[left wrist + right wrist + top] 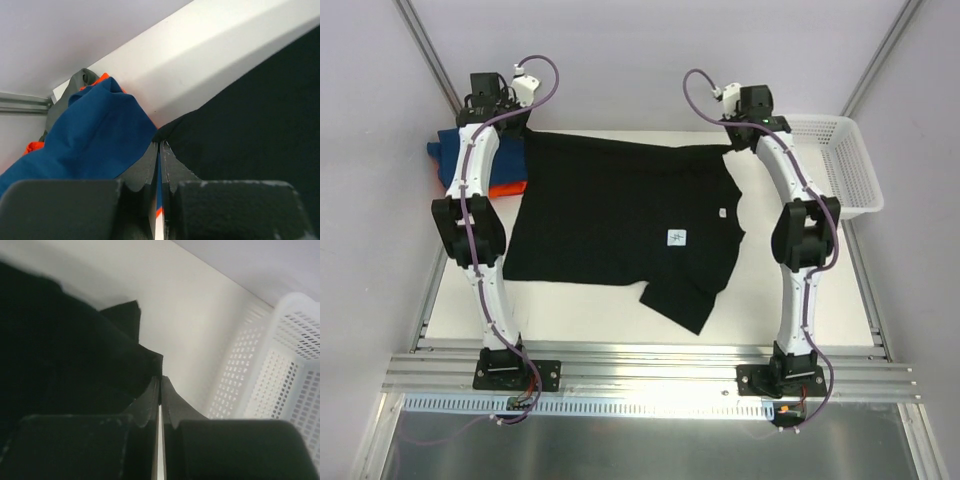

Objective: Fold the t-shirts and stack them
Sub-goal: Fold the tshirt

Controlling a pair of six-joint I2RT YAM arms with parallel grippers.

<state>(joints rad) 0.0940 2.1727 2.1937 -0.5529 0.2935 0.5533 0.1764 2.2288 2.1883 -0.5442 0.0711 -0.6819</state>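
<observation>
The black t-shirt (620, 210), spread mid-frame, is pinched at its upper corners between the closed fingers of the left gripper (159, 143) and right gripper (160, 378).

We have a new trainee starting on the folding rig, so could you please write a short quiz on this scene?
1. Which shirt lies spread out on the table? A blue; B black; C orange.
2. True or false: the left gripper and the right gripper stand wide open.
3. Fill in: the blue t-shirt lies on top of the ___ one.
Key: 1 B, the black t-shirt covers the middle. 2 False, both are shut on its far corners. 3 orange, the orange t-shirt shows from under the blue.
</observation>
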